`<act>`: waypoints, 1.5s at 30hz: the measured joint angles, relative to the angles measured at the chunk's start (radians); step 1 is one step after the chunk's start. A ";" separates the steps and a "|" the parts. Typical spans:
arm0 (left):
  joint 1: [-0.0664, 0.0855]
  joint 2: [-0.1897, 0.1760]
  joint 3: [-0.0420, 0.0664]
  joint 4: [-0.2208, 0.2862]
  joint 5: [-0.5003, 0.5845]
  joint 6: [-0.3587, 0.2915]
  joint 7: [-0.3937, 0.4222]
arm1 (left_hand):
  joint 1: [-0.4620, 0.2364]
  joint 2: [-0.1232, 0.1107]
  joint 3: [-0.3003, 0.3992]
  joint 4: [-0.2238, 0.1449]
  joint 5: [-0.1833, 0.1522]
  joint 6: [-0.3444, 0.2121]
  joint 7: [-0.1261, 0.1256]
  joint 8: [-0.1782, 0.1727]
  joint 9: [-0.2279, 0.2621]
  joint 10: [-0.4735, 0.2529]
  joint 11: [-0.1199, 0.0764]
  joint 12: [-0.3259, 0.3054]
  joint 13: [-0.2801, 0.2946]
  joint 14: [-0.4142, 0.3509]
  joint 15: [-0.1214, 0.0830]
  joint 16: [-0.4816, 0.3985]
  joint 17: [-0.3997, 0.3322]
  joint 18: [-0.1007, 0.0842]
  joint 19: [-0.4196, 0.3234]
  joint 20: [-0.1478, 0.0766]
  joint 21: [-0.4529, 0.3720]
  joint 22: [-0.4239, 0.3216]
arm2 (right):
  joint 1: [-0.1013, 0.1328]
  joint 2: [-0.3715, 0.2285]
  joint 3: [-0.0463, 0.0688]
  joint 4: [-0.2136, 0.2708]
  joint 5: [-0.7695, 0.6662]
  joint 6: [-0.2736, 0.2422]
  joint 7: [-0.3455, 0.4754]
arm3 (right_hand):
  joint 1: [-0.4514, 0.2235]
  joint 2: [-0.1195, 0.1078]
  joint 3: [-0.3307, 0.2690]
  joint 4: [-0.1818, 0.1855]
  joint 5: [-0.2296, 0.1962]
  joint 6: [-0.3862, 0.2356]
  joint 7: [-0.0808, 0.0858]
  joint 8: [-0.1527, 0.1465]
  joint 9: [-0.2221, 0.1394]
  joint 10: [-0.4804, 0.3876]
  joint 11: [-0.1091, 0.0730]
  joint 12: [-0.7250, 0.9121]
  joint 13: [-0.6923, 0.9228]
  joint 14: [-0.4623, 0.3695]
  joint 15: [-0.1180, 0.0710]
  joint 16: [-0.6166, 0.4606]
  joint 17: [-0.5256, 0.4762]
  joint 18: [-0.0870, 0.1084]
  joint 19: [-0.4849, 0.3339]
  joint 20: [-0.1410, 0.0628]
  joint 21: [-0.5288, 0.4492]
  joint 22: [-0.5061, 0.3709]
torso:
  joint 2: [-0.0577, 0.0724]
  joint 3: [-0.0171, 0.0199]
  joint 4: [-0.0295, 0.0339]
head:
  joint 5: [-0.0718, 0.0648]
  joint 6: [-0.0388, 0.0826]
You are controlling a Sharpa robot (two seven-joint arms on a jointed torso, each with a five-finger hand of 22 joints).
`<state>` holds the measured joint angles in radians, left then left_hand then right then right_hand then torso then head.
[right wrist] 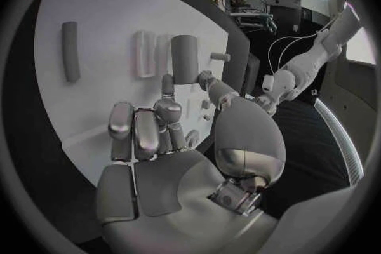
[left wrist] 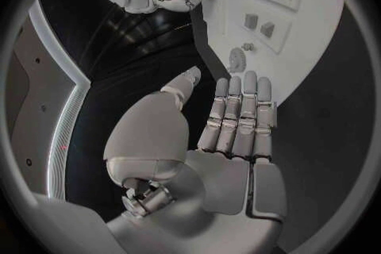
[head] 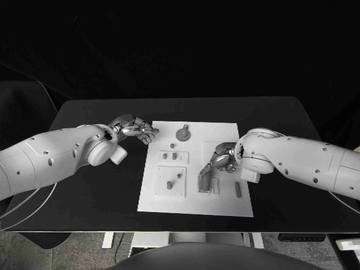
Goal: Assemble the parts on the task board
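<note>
The white task board [head: 194,198] lies mid-table, also seen in the left wrist view [left wrist: 317,44] and the right wrist view [right wrist: 95,19]. My right hand [head: 221,158] hovers over its right half. A finger and the thumb pinch the far end of a long grey block [head: 205,180] [right wrist: 184,58], and the other fingers are curled in. My left hand [head: 136,130] sits at the board's far left edge, fingers straight and together [left wrist: 238,120], holding nothing. A round grey gear part [head: 183,134] [left wrist: 235,60] stands just beyond its fingertips.
Two small grey pieces [head: 171,156] [left wrist: 259,24] and two pegs [head: 169,184] sit in the board's left plates. A grey bar [head: 238,189] [right wrist: 70,51] lies near its right edge beside white ridges [right wrist: 143,54]. Black tabletop [head: 301,129] surrounds the board.
</note>
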<state>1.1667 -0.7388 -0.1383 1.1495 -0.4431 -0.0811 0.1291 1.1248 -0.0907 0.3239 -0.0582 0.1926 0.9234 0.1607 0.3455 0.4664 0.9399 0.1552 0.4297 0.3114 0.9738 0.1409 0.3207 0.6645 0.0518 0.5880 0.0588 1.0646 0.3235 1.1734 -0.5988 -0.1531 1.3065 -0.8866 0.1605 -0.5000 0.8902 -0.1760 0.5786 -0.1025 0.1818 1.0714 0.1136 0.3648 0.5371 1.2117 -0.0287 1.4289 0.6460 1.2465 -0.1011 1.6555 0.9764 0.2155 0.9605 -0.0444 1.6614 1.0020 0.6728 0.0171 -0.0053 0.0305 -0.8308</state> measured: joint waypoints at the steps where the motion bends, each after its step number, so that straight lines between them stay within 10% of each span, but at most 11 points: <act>1: 0.000 0.000 0.000 0.000 0.000 0.000 0.000 | 0.000 0.000 0.000 0.000 0.000 0.000 0.000 0.000 0.000 0.000 0.000 0.000 0.000 0.000 0.000 0.000 0.000 0.000 0.000 0.000 0.000 0.000 | 0.000 0.001 0.000 -0.001 -0.003 0.000 -0.001 | 0.000 0.000 0.000 0.000 0.000 0.000 0.000 0.001 0.000 0.000 0.000 0.000 0.000 0.000 0.000 0.000 0.000 0.000 -0.001 -0.001 0.000 0.000 | 0.000 -0.0001 0.0000 | -0.001 0.000; 45: 0.000 0.004 -0.001 -0.005 -0.006 0.011 -0.007 | -0.004 -0.004 0.000 0.000 0.000 0.000 0.000 -0.004 0.000 0.000 0.000 -0.005 0.000 0.000 0.000 0.000 0.000 0.000 0.000 0.000 0.000 0.001 | 0.008 0.048 -0.017 -0.040 -0.034 0.010 -0.007 | -0.002 0.002 -0.001 -0.001 -0.002 -0.003 0.003 0.006 0.005 -0.004 0.004 0.000 0.000 -0.005 -0.004 0.000 0.004 0.000 -0.006 0.000 0.000 0.003 | 0.000 -0.0005 0.0001 | -0.001 -0.013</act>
<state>1.1667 -0.7350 -0.1394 1.1449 -0.4490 -0.0699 0.1219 1.1208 -0.0947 0.3239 -0.0582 0.1926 0.9234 0.1607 0.3418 0.4664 0.9399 0.1552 0.4250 0.3113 0.9738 0.1409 0.3207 0.6648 0.0519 0.5880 0.0588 1.0646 0.3240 1.1814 -0.5504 -0.1696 1.2666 -0.9204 0.1707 -0.5070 0.8883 -0.1741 0.5772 -0.1039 0.1802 1.0683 0.1167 0.3710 0.5416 1.2079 -0.0248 1.4288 0.6460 1.2418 -0.1050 1.6555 0.9801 0.2151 0.9542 -0.0444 1.6615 1.0047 0.6732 0.0166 -0.0052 0.0291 -0.8439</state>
